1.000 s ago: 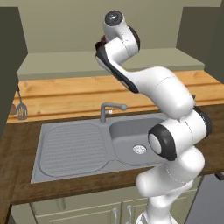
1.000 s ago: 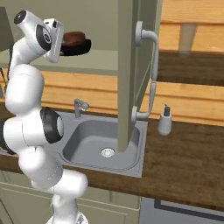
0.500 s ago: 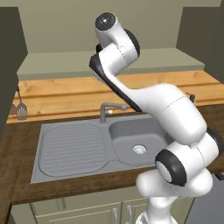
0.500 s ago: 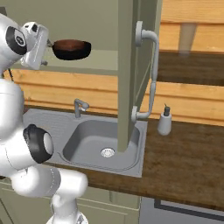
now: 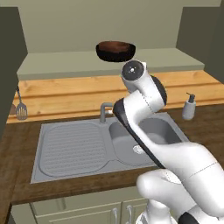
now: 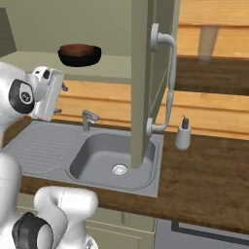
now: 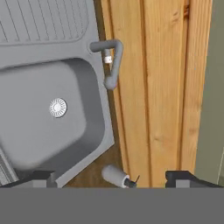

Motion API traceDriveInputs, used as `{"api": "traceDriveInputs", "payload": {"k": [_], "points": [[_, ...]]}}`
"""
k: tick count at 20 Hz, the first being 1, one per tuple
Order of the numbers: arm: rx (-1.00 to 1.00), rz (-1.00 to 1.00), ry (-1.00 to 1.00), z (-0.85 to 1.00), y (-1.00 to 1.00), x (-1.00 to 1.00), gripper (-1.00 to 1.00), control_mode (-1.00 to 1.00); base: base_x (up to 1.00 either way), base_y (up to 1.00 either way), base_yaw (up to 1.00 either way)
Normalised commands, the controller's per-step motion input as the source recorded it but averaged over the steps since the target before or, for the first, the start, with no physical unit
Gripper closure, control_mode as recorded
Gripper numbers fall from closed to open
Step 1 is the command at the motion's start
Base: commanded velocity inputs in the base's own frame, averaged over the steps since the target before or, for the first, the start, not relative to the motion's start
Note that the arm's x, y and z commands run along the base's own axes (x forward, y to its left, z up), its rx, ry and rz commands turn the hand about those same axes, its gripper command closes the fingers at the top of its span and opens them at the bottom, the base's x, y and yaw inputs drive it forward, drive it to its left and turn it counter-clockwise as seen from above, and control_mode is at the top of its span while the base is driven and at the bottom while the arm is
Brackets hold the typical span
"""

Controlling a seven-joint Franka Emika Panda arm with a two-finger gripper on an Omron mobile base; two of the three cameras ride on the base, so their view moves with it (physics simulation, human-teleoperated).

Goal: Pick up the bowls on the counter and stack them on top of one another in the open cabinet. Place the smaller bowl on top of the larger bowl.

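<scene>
A dark wooden bench (image 5: 206,127) is running under an open olive cabinet (image 5: 65,65). The jaws are standing wide with nothing between them, pointing forward and somewhat down at the wooden wall behind the sink, with the tap (image 7: 112,61) ahead and the soap dispenser (image 7: 115,176) well away from the tips. The black bowl (image 5: 115,50) is sitting upright on the cabinet floor, well apart from the jaws. Both bowls are placed, the brown one inside the black one, and the arm is backing away, so no bowl is left to find on the bench.
</scene>
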Motion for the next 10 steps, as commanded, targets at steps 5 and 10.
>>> {"api": "traceDriveInputs", "payload": {"k": [5, 10], "points": [[0.01, -0.01, 0.03, -1.00, -1.00, -0.88, -1.00, -1.00, 0.00, 0.00, 0.00], [0.07, 0.00, -0.07, -0.60, -0.62, 0.00, -1.00, -1.00, 0.00, 0.00, 0.00]]}}
